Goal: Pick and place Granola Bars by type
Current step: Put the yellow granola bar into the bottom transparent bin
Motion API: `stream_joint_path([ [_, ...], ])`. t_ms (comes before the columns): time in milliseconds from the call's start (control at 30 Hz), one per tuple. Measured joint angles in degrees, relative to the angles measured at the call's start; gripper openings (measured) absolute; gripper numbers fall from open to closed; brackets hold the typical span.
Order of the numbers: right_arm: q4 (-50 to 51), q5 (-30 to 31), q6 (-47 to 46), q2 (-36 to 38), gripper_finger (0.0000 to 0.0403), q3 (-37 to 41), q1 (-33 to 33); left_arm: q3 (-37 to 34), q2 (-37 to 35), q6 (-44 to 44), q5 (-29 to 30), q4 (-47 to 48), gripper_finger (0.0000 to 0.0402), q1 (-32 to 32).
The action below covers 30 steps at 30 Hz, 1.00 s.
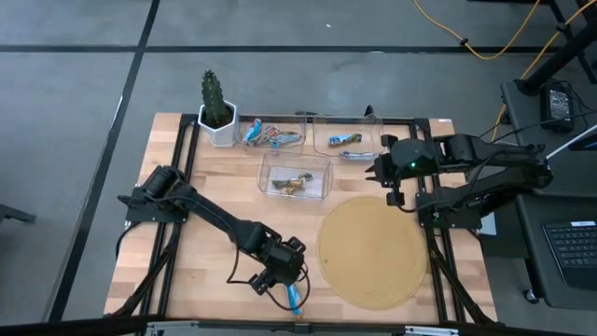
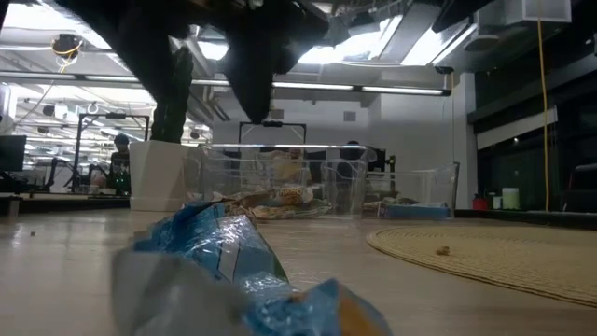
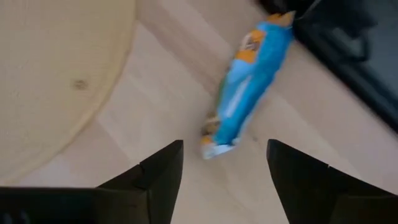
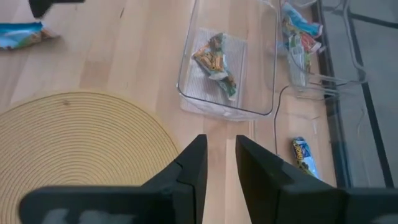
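On pale wood planks, the left pincer (image 3: 224,171) gapes over a crinkled blue bar (image 3: 245,84).

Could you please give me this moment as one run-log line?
left claw: open over blue bar on table | right claw: idle near bins, holding nothing
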State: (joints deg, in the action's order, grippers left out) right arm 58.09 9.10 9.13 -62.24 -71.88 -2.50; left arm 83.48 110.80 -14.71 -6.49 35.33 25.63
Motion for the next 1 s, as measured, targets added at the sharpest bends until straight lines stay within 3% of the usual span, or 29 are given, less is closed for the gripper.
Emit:
stream_joint_path([
  [400,0.3,0.0,-1.4,2.2,0.0087,0.0,0.0,-6.7,0.1,-1.5,1.5,-6.2,0.0223,0.2],
  [1000,0.7,0.0,-1.2,3.2,0.0087,0.0,0.0,-6.9,5.8,0.4,0.8,-14.7,0.0203,0.2],
])
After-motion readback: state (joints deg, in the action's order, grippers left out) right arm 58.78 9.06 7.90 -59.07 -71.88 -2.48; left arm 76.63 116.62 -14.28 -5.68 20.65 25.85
